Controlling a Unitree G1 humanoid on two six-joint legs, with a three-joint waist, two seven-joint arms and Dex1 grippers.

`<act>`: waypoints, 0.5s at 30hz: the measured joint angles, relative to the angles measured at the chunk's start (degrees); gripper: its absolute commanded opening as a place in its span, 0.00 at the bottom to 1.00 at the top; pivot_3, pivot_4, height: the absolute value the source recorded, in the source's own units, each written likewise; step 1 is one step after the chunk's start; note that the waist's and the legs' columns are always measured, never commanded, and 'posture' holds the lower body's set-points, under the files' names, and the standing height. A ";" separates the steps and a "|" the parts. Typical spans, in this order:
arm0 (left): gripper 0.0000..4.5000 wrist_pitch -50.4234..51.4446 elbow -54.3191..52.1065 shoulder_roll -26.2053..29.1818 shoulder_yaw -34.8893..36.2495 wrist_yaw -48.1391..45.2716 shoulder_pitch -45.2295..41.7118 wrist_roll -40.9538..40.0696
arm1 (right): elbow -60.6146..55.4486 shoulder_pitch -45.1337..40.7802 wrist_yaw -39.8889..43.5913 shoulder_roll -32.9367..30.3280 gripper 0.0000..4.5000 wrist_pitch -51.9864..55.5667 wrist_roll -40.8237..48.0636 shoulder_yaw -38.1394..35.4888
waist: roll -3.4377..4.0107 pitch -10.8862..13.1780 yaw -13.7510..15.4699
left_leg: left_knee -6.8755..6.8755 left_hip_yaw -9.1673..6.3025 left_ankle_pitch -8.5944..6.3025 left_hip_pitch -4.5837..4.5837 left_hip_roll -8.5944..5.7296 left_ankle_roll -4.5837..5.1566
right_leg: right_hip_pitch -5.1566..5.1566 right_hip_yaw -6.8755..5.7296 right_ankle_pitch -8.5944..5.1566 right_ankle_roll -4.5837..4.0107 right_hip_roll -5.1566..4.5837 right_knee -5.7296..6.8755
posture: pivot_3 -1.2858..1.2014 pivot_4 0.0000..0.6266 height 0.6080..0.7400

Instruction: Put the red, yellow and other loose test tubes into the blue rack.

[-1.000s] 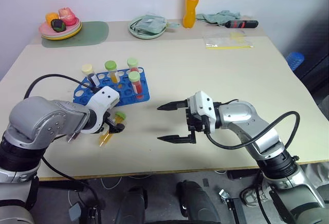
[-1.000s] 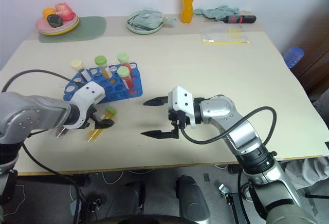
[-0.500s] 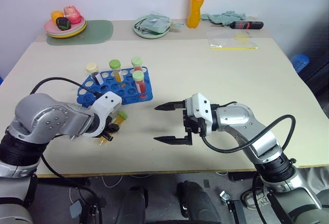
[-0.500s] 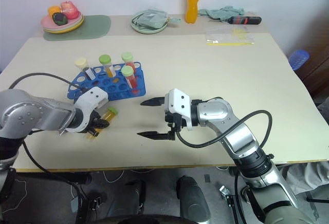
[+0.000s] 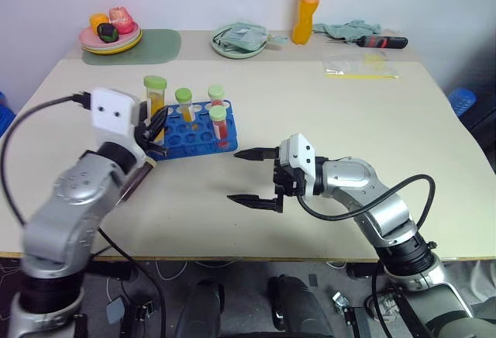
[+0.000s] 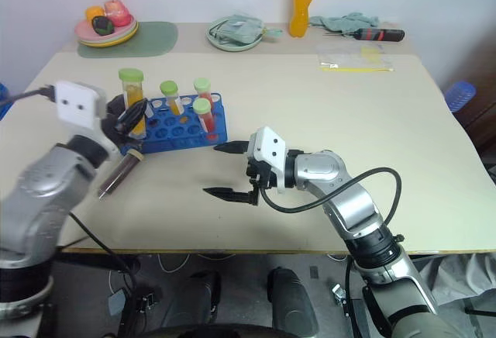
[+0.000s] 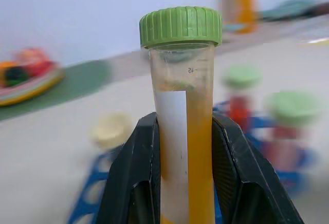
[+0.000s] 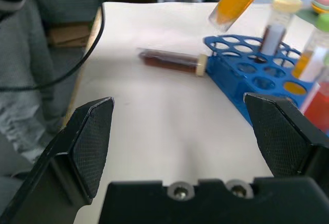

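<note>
Gripping an upright yellow tube (image 7: 186,131), the left gripper (image 5: 152,127) hovers at the rack's (image 5: 195,126) nine o'clock; right gripper (image 5: 249,176) gapes wide, empty.

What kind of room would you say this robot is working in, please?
Probably an indoor test or demo room, not a real lab. A plain beige table bears a blue rack of capped test tubes beside everyday items: a plate of toy food, an orange drink bottle and a screwdriver.

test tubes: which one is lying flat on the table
The dark brown tube with a cream cap, beside the blue rack. The others stand in the rack or sit in the left gripper.
</note>
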 measured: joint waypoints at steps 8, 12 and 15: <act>0.18 -15.67 14.10 -12.50 -5.41 -0.01 -3.74 9.78 | -0.66 1.80 -3.12 0.82 1.00 2.10 0.00 -0.25 | 0.00 -0.01 -0.41 | 0.00 -0.01 -0.02 0.02 0.01 0.04 | -0.02 -0.02 0.05 0.02 0.02 0.04 | 0.52 0.24 1.00; 0.18 -19.13 17.73 -13.84 -5.23 -2.00 -4.03 10.81 | -1.09 2.19 -4.13 0.82 1.00 2.70 0.05 -0.33 | 0.00 -0.01 -0.36 | 0.00 -0.01 -0.02 0.03 0.01 0.04 | -0.02 -0.02 0.05 0.02 0.02 0.07 | 0.52 0.24 1.00; 0.18 -20.98 19.64 -14.03 -4.80 -2.90 -4.58 11.98 | -1.51 2.26 -4.65 0.81 1.00 3.23 0.09 -0.44 | 0.00 -0.02 -0.20 | 0.01 -0.02 -0.02 0.03 0.01 0.04 | -0.01 -0.02 0.05 0.02 0.02 0.07 | 0.52 0.24 1.00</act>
